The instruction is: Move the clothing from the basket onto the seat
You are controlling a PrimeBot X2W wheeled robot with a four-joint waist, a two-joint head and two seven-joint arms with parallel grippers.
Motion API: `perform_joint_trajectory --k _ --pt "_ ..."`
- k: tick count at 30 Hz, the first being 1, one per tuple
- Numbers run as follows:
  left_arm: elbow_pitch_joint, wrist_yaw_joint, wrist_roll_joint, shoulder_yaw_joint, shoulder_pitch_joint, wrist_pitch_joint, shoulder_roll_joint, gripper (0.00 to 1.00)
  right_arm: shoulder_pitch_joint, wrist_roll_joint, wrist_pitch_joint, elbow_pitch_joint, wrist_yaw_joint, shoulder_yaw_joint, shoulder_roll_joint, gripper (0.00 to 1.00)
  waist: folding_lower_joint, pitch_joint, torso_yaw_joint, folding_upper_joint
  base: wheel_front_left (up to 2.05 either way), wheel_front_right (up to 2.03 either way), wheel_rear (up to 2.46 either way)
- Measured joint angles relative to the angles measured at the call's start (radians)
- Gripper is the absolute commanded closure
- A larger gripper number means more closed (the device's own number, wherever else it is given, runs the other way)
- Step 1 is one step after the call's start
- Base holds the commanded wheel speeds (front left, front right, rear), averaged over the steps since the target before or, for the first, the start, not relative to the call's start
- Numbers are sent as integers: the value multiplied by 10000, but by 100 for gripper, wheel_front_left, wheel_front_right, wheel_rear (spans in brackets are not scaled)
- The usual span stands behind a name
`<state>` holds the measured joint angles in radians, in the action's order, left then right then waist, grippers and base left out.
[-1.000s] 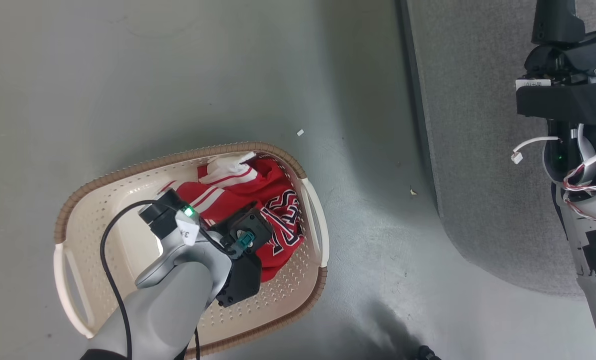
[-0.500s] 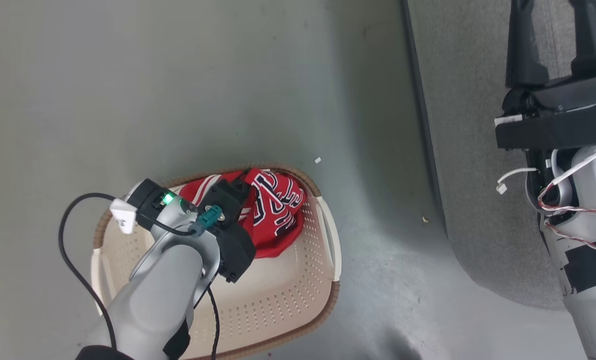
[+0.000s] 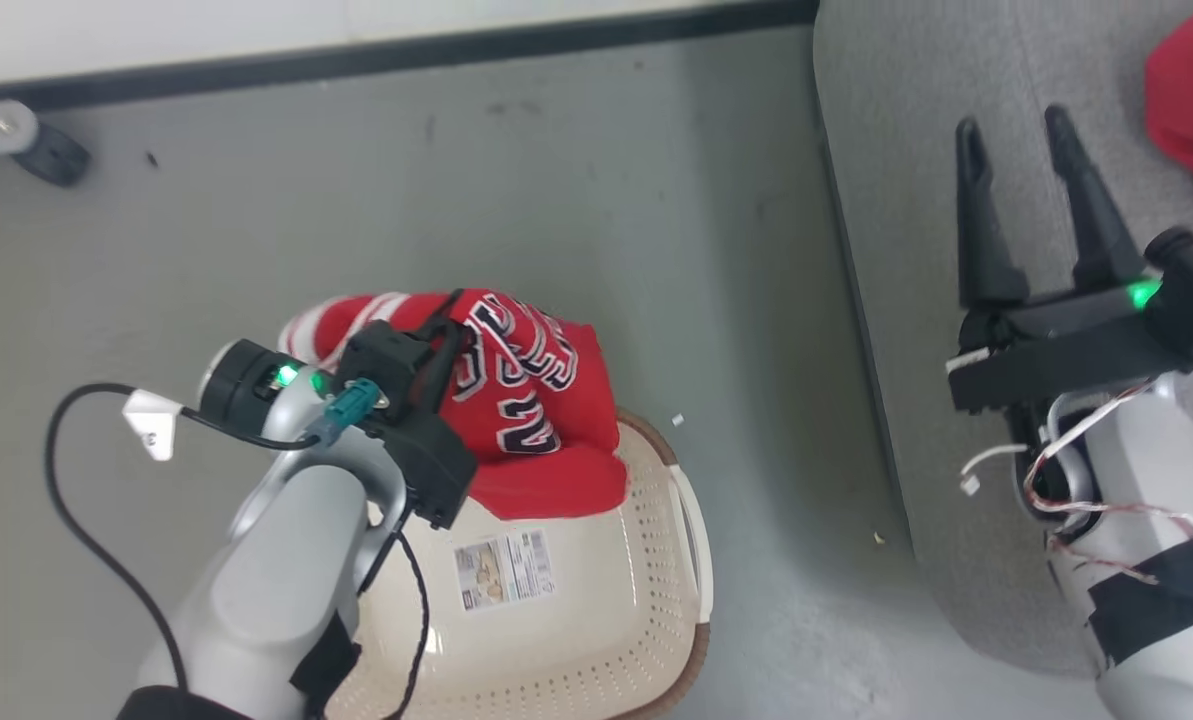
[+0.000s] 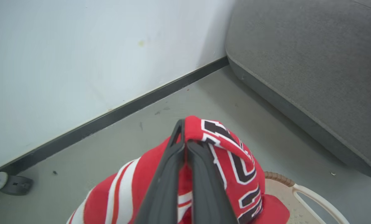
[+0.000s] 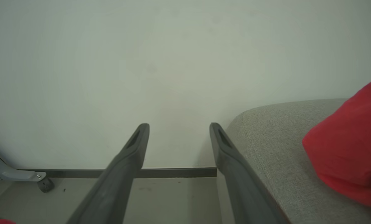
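My left gripper (image 3: pixel 448 312) is shut on the clothing (image 3: pixel 531 400), a bundle of a red jersey with navy lettering and a red piece with white stripes. The bundle hangs above the far end of the cream basket (image 3: pixel 694 520). In the left wrist view the closed fingertips (image 4: pixel 181 126) pinch a fold of the clothing (image 4: pixel 232 161) over the basket rim (image 4: pixel 277 176). My right gripper (image 3: pixel 1031 135) stands open and holds nothing over the grey seat (image 3: pixel 906 200). The right wrist view shows the right gripper (image 5: pixel 179 127) by the seat's corner (image 5: pixel 275 146).
Another red garment (image 3: pixel 1191 100) lies on the seat at the far right, also in the right wrist view (image 5: pixel 353 155). A white wall with a dark baseboard (image 3: pixel 386 55) runs behind. A caster foot (image 3: pixel 16 140) stands at the far left. A label (image 3: pixel 504 568) lies on the basket's floor.
The left gripper has risen with the clothing, lifting it off the basket floor. The head camera has tilted up, so the wall and more of the seat show now.
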<state>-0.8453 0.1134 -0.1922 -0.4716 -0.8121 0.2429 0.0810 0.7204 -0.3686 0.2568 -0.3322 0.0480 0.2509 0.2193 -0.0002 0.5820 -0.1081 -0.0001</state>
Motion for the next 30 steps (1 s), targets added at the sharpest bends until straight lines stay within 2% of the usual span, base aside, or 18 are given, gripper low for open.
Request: perform_joint_trajectory --k 18,30 --pt "616 102 -612 69 790 63 408 100 -1679 90 -2 -1127 224 359 -483 0 1 -2667 575 -1 0 0 0" --pt "894 113 -1057 -178 1650 61 466 100 -2547 366 -2 -1732 523 1275 -884 0 0 -4476 762 -1 0 0 0"
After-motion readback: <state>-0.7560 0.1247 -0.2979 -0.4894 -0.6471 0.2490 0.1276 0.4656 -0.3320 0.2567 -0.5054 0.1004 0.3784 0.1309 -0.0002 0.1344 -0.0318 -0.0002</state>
